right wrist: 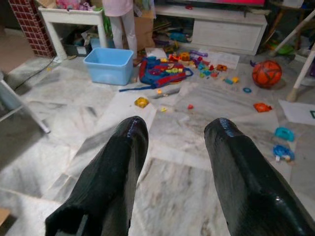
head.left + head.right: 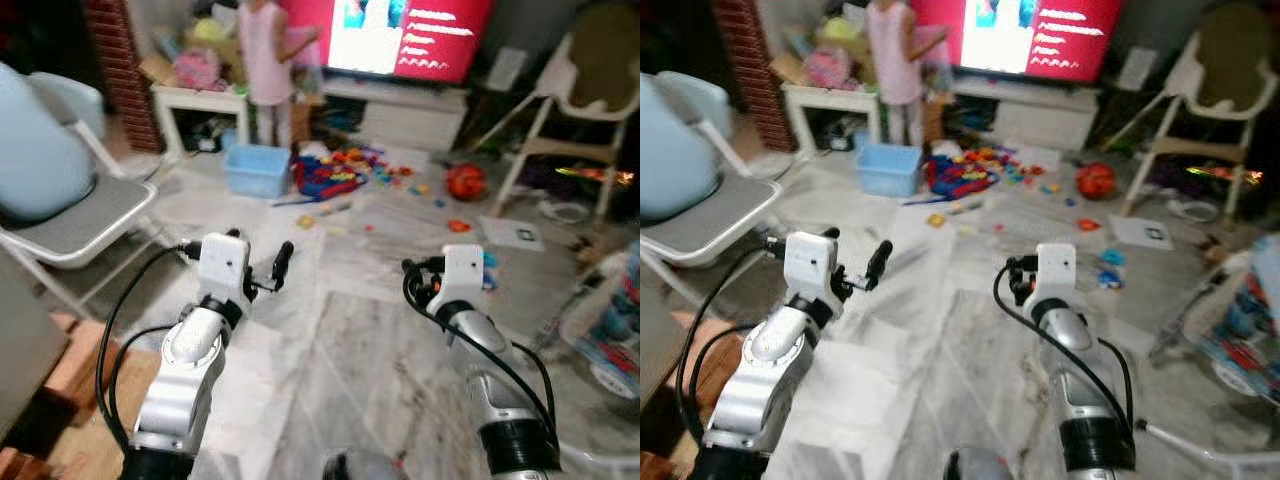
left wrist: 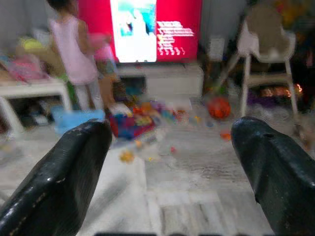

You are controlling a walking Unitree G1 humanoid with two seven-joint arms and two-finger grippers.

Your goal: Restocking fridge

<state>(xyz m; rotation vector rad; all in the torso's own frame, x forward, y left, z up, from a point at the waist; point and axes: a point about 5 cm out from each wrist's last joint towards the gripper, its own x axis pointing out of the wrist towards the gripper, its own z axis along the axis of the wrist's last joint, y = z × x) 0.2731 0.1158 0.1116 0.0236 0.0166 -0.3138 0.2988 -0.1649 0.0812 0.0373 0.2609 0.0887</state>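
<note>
No fridge and no goods to stock are in sight. Both arms are raised in front of me over a marble floor [image 2: 350,350] in a living room. My left gripper [image 3: 170,162] is open, its two black fingers [image 3: 64,182] spread wide with nothing between them. My right gripper [image 1: 174,162] is also open and empty, its fingers [image 1: 110,172] pointing out over the floor. In the left eye view the left gripper's finger [image 2: 283,260] sticks out from its white wrist block, and the right gripper [image 2: 418,283] sits at about the same height.
A person in pink [image 2: 265,50] stands at the TV [image 2: 400,35]. Ahead lie a blue bin [image 2: 257,170], scattered toys [image 2: 340,172] and an orange ball [image 2: 465,182]. A white high chair [image 2: 570,110] stands right; a folding chair [image 2: 80,220] stands left.
</note>
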